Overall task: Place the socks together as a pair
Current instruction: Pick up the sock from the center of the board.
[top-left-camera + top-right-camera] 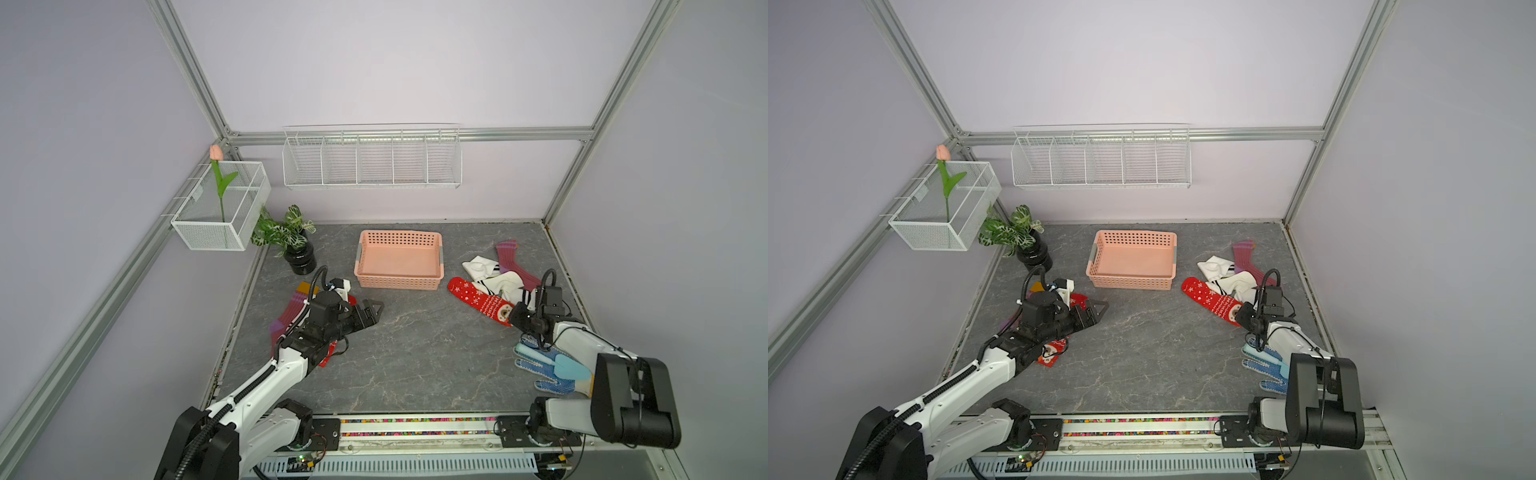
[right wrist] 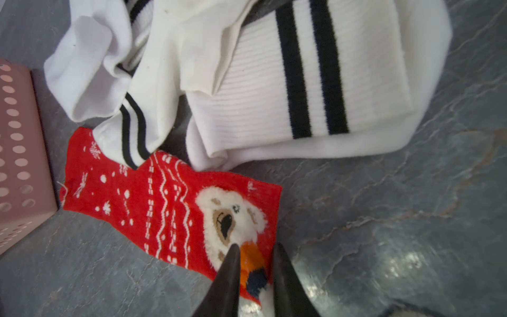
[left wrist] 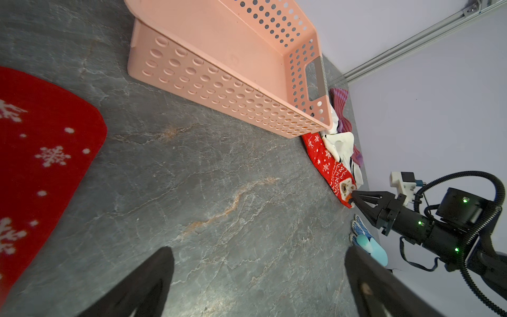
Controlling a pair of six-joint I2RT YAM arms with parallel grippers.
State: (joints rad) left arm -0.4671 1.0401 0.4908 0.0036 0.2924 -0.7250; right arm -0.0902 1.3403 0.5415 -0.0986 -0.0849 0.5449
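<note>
Grey marbled tabletop (image 1: 415, 353) fills a booth of pale lilac walls (image 1: 374, 62) and aluminium frame (image 1: 519, 134). A white wire rack (image 1: 372, 160) hangs on the back wall, a mesh box (image 1: 208, 237) holding a tulip hangs at the side, and a potted plant (image 1: 291, 237) stands in the corner. A pink basket (image 1: 399, 283) sits mid-table.

The right gripper (image 2: 255, 263) pinches the cuff of a red snowflake sock (image 1: 478, 299), which lies against the striped white socks (image 1: 498, 282) and a maroon sock (image 1: 507, 253), near the blue dotted gloves (image 1: 552, 374). The left gripper (image 3: 258, 248) hangs spread wide over bare stone beside the second red sock (image 3: 41, 164) and the second maroon sock (image 1: 291, 307).
</note>
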